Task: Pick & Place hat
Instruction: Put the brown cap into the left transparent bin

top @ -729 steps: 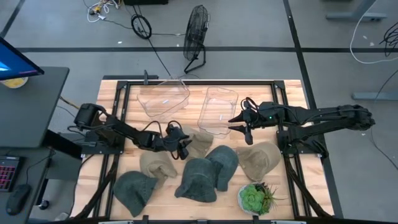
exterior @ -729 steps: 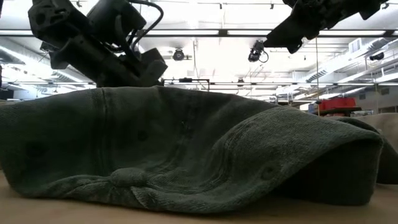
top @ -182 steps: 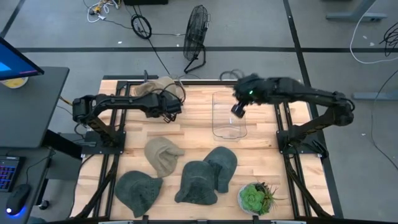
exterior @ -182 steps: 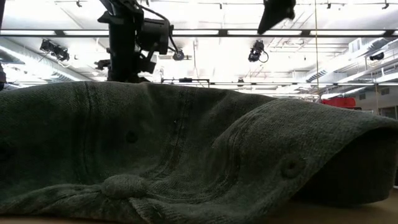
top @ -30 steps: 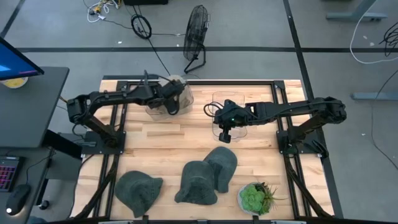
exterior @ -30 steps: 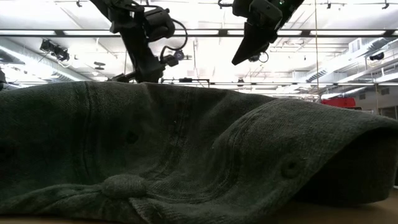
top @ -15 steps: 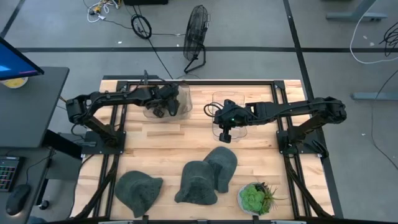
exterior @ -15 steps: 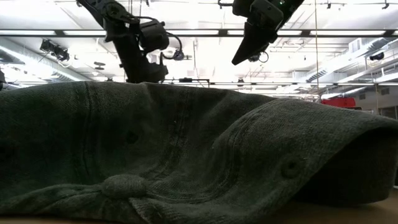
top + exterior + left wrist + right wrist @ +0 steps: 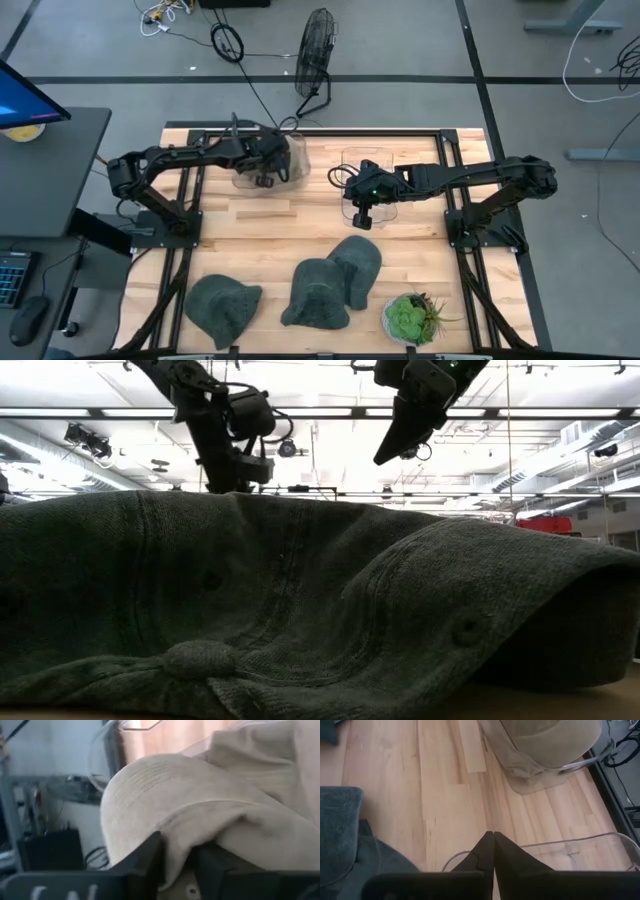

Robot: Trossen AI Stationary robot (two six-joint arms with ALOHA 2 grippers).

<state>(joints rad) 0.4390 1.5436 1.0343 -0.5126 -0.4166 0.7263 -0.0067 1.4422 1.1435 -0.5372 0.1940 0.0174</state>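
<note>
My left gripper [image 9: 262, 168] is over the clear bin [image 9: 285, 178] at the table's far left and is partly open around a tan hat [image 9: 200, 805]. The hat fills the left wrist view, with the bin's rim [image 9: 102, 755] behind it. My right gripper [image 9: 362, 216] is shut and empty above the near edge of a second clear bin [image 9: 372, 160] at the far middle. In the right wrist view a tan hat [image 9: 545, 737] lies in the left bin. Three dark green hats [image 9: 318, 292] lie on the table's near half. My left gripper has a fold of the tan hat's cloth [image 9: 176, 851] between its two fingers [image 9: 145, 862]. The rest of the hat bulges out beyond the fingertips, inside the clear bin. Whether the hat rests on the bin's floor cannot be told.
A potted green plant [image 9: 410, 318] stands at the near right. One green hat [image 9: 300, 610] lies right in front of the low camera and hides most of the table. Bare wood [image 9: 270, 225] lies between the bins and the green hats. A fan [image 9: 315, 45] stands on the floor beyond the table.
My left gripper has risen and moved from the hats over to the far-left bin with the tan hat. It is opening around the hat. The hat, which lay on the table, is now inside the bin.
</note>
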